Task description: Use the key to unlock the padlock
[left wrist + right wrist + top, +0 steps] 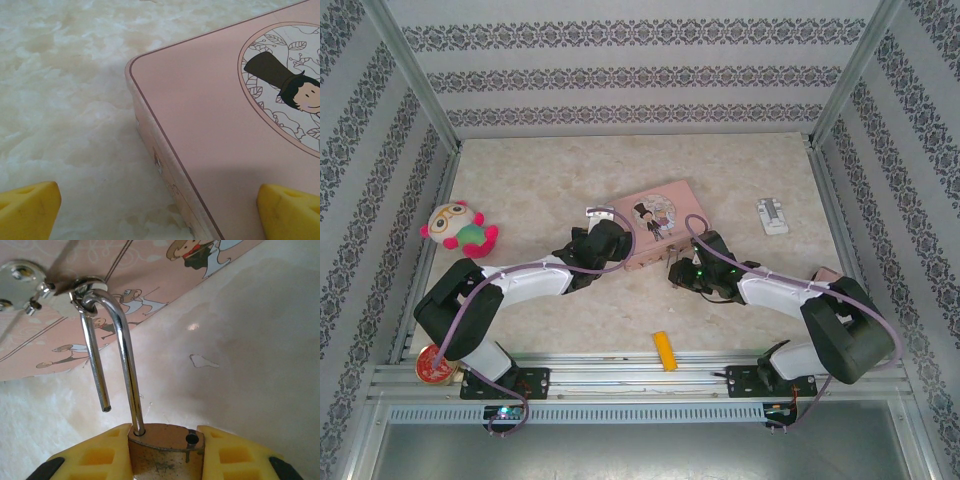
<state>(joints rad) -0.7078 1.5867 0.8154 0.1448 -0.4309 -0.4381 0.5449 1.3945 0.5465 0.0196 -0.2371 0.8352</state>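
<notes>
A small brass padlock [165,452] sits between the yellow fingers [95,457] of my right gripper [165,436], which is shut on its body. Its steel shackle [125,355] is sprung open: one leg stays in the body and the free end hangs loose. The shackle is still hooked through the metal ring [87,287] on the pink picture tin [150,270]. My left gripper [160,210] is open and straddles the left edge of the tin [215,125]. In the top view both grippers, left [610,222] and right [682,270], meet at the tin [660,222]. The key is hidden.
A plush toy [460,228] lies at the left and a small white object [772,216] at the back right. A yellow bar [664,350] lies near the front rail. A red round thing [433,365] sits by the left base. Patterned walls enclose the table.
</notes>
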